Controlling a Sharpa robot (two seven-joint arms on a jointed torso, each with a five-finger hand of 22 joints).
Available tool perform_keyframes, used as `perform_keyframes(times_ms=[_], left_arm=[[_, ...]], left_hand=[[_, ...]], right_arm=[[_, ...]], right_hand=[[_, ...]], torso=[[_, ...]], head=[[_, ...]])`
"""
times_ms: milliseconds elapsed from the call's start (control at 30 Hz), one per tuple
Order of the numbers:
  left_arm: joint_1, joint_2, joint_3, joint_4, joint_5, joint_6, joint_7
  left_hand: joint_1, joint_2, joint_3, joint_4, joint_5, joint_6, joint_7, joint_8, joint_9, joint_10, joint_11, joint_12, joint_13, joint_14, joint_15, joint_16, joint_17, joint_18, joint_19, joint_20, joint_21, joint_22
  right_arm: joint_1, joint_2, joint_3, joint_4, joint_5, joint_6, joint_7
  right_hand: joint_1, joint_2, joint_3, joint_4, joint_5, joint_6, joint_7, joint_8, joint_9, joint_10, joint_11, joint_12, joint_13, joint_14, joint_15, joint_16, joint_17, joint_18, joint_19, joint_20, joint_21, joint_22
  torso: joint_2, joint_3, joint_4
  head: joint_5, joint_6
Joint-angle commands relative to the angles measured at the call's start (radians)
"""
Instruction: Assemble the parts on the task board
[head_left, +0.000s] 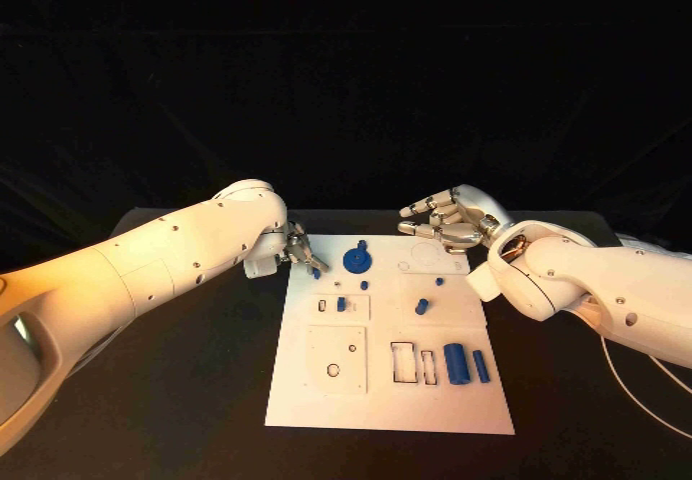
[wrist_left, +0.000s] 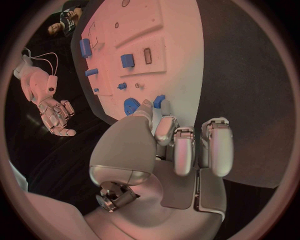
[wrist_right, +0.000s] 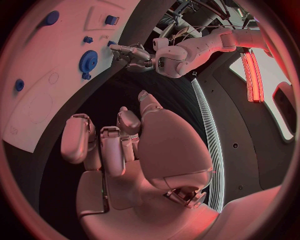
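Left hand (head_left: 293, 248) has its fingertips by a small blue part at task board (head_left: 389, 400).

There were no words, numbers, labels or signs clear enough to read anywhere. The white board (head_left: 389, 400) had blank outlines and a small faint marking on it, and the blue parts (head_left: 456, 363) had no marks that could be made out.
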Motion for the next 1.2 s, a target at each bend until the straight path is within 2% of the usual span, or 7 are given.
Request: perform_keyframes(times_ms=[33, 200, 367, 467, 633, 733, 1200], left_arm=[[0.000, 0.003, 0.000, 0.001, 0.009, 0.018, -0.003], [0.000, 0.004, 0.000, 0.001, 0.009, 0.018, -0.004], [0.000, 0.004, 0.000, 0.003, 0.009, 0.013, -0.001], [0.000, 0.003, 0.000, 0.003, 0.009, 0.006, 0.004], [0.000, 0.001, 0.000, 0.006, 0.009, -0.007, 0.017], [0.000, -0.004, 0.000, 0.012, 0.016, -0.016, 0.024], [0.001, -0.120, -0.001, 0.189, 0.084, -0.110, 0.060]], left_hand=[[0.011, 0.003, 0.008, -0.003, 0.004, 0.005, 0.000, 0.007, 0.002, 0.002, -0.003, 0.003, 0.002, 0.105, -0.005, 0.003, 0.263, -0.001, 0.038, -0.006, 0.003, 0.157], [0.047, 0.020, 0.035, -0.020, 0.006, 0.003, -0.004, 0.006, 0.005, 0.003, -0.006, 0.001, 0.001, 0.105, -0.008, 0.003, 0.263, -0.001, 0.038, -0.009, 0.003, 0.157], [0.173, 0.055, 0.166, -0.101, 0.014, -0.023, -0.007, -0.010, 0.004, -0.005, -0.011, -0.011, -0.007, 0.105, -0.015, 0.003, 0.263, 0.000, 0.036, -0.017, 0.000, 0.155], [0.178, 0.038, 0.246, -0.118, 0.013, -0.030, 0.002, -0.011, 0.009, -0.007, -0.004, -0.017, -0.011, 0.105, -0.008, 0.003, 0.263, 0.000, 0.035, -0.014, -0.002, 0.155], [0.097, -0.050, 0.469, -0.145, 0.009, -0.034, 0.008, 0.003, 0.036, 0.000, 0.000, -0.019, -0.013, 0.105, 0.000, 0.003, 0.263, 0.000, 0.036, -0.005, -0.002, 0.158], [0.065, -0.073, 0.534, -0.161, 0.007, -0.036, 0.007, 0.011, 0.047, 0.002, 0.002, -0.019, -0.014, 0.105, -0.001, 0.003, 0.263, 0.000, 0.036, -0.004, -0.003, 0.159], [0.024, -0.103, 0.610, -0.195, 0.024, -0.027, 0.006, 0.025, 0.065, 0.014, -0.001, -0.011, -0.006, 0.105, -0.002, 0.003, 0.263, -0.001, 0.039, -0.006, -0.001, 0.164]], right_arm=[[-0.001, 0.001, 0.000, 0.001, -0.005, 0.014, 0.002], [-0.001, 0.001, 0.000, 0.001, -0.005, 0.015, 0.003], [-0.001, 0.001, 0.000, 0.002, -0.005, 0.016, 0.003], [-0.001, 0.001, 0.000, 0.002, -0.005, 0.017, 0.003], [-0.001, 0.001, 0.000, 0.002, -0.005, 0.019, 0.002], [-0.001, 0.001, 0.000, 0.002, -0.005, 0.021, 0.002], [-0.001, -0.002, -0.001, 0.000, -0.005, 0.026, -0.001]], right_hand=[[-0.004, 0.007, -0.005, -0.001, 0.004, 0.007, -0.003, 0.002, 0.002, 0.002, -0.005, 0.001, 0.000, 0.071, -0.004, -0.004, 0.125, 0.018, -0.006, 0.000, -0.007, -0.001], [-0.004, 0.007, -0.005, -0.001, 0.004, 0.007, -0.003, 0.002, 0.002, 0.002, -0.005, 0.001, 0.000, 0.071, -0.004, -0.004, 0.125, 0.018, -0.006, 0.000, -0.007, -0.001], [-0.004, 0.007, -0.005, -0.001, 0.004, 0.007, -0.003, 0.002, 0.002, 0.002, -0.005, 0.001, 0.000, 0.071, -0.004, -0.004, 0.125, 0.018, -0.006, 0.000, -0.007, -0.001], [-0.004, 0.009, -0.005, -0.001, 0.005, 0.008, -0.004, 0.002, 0.002, 0.004, -0.005, 0.004, 0.002, 0.071, -0.004, -0.004, 0.125, 0.018, -0.006, 0.000, -0.007, -0.001], [-0.004, 0.009, -0.005, -0.001, 0.005, 0.008, -0.004, 0.002, 0.002, 0.004, -0.005, 0.004, 0.002, 0.071, -0.004, -0.004, 0.125, 0.018, -0.006, 0.000, -0.007, -0.001], [-0.004, 0.009, -0.005, -0.001, 0.005, 0.008, -0.004, 0.002, 0.002, 0.004, -0.005, 0.004, 0.002, 0.071, -0.004, -0.004, 0.125, 0.018, -0.006, 0.000, -0.007, -0.001], [-0.004, 0.009, -0.005, -0.001, 0.005, 0.008, -0.004, 0.002, 0.002, 0.004, -0.005, 0.004, 0.002, 0.071, -0.004, -0.004, 0.125, 0.018, -0.006, 0.000, -0.007, -0.001]], torso=[[0.000, 0.0001, -0.0007], [0.001, 0.0001, -0.0007], [0.000, 0.0002, -0.0010], [0.000, 0.0006, -0.0003], [-0.001, 0.0007, -0.0003], [-0.002, 0.0011, -0.0003], [-0.004, 0.0044, 0.0062]], head=[[0.001, -0.002], [-0.001, -0.002], [0.000, -0.003], [0.000, -0.004], [0.001, -0.004], [0.002, -0.003], [0.003, -0.002]])
